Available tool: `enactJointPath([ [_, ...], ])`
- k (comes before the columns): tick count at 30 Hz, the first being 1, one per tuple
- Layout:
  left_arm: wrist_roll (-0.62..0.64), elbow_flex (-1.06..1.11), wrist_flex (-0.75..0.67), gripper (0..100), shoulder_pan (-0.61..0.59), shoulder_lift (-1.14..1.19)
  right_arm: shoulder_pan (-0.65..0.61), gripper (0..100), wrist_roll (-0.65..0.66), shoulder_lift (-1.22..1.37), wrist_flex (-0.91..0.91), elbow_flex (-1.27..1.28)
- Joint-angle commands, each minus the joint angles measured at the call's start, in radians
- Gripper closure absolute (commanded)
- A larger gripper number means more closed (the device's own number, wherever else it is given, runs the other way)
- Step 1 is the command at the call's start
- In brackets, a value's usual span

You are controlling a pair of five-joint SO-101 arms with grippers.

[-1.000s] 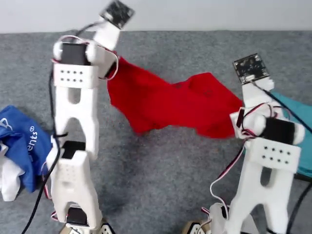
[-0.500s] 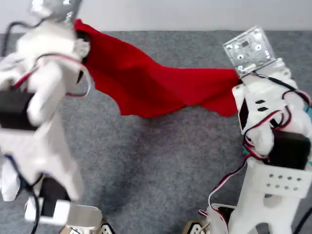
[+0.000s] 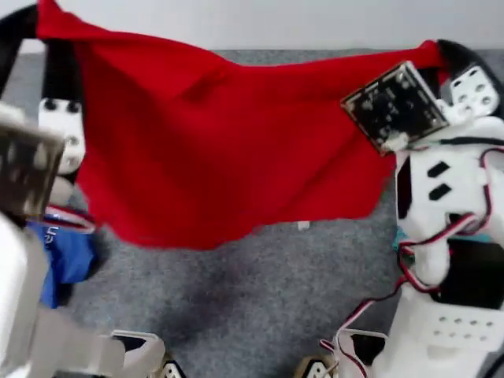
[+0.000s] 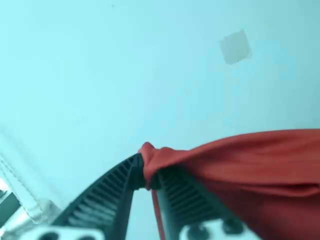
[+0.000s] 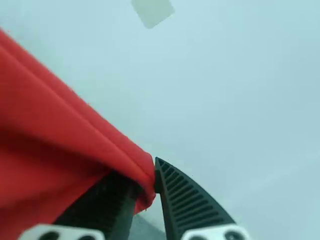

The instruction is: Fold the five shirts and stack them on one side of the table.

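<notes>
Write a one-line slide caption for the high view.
Left gripper and right gripper each pinch a corner of the red shirt, held spread above the grey table, blue shirt at the side.

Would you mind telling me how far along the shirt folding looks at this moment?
Nothing looks finished yet: the blue shirt lies crumpled on the table. In hand, the red shirt hangs spread in the air, one top corner pinched in the left pincer, the other in the right pincer. Left to do: fold the red shirt, fold the others, and stack them.
</notes>
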Motion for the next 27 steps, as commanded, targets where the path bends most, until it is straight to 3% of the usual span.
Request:
enactJointPath([
  [1,-0.021,-0.013,-0.014,100,-0.003,-0.048,-0.002,98.8,0.023,-0.056,-0.013,-0.072],
  [6,-0.029,-0.018,0.068,100,-0.003,-0.104,-0.001,98.8,0.072,-0.128,0.053,-0.072],
  [13,-0.140,-0.016,0.184,100,-0.012,-0.207,0.042,98.8,0.115,-0.277,0.180,-0.072],
  [20,-0.212,-0.010,0.190,100,-0.014,-0.285,0.159,98.8,0.195,-0.387,0.239,-0.068],
  [27,-0.262,-0.012,0.172,100,-0.015,-0.287,0.176,98.8,0.232,-0.406,0.245,-0.064],
])
